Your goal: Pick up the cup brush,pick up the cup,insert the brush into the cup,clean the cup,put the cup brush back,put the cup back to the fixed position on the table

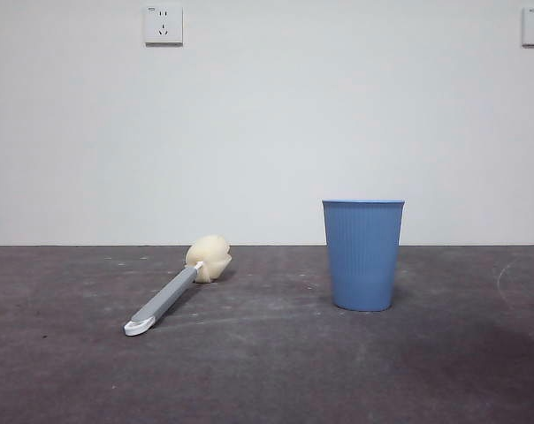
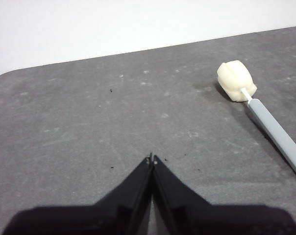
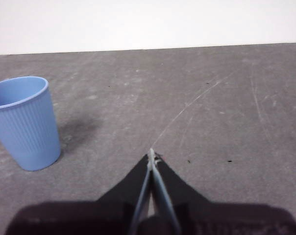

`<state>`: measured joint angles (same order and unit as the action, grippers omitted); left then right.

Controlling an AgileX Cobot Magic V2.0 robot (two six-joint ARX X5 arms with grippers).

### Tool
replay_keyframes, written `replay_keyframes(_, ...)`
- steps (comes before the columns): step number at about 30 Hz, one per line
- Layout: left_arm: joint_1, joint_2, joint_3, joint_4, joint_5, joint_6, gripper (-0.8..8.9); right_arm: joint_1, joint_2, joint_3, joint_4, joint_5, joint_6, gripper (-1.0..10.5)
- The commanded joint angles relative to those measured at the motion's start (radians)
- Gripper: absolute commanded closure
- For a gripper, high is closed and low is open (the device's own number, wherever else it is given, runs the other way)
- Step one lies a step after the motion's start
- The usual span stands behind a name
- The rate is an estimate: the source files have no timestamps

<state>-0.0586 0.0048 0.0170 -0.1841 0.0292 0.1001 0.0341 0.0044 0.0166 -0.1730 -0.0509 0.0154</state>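
Dark table: cup brush lies at nine o'clock, upright cup at three, well apart; left gripper and right gripper pinched closed, empty.

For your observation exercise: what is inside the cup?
Nothing shows inside the cup: the right wrist view reveals only its rim and a strip of bare inner wall. The bottom is hidden by the near wall. The brush lies apart on the table.
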Motion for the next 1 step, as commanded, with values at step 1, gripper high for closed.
replay_keyframes(1, 0.003, -0.002, -0.014, 0.007, -0.002, -0.008, 8.17, 0.002, -0.002, -0.012, -0.008, 0.005, 0.021, 9.5)
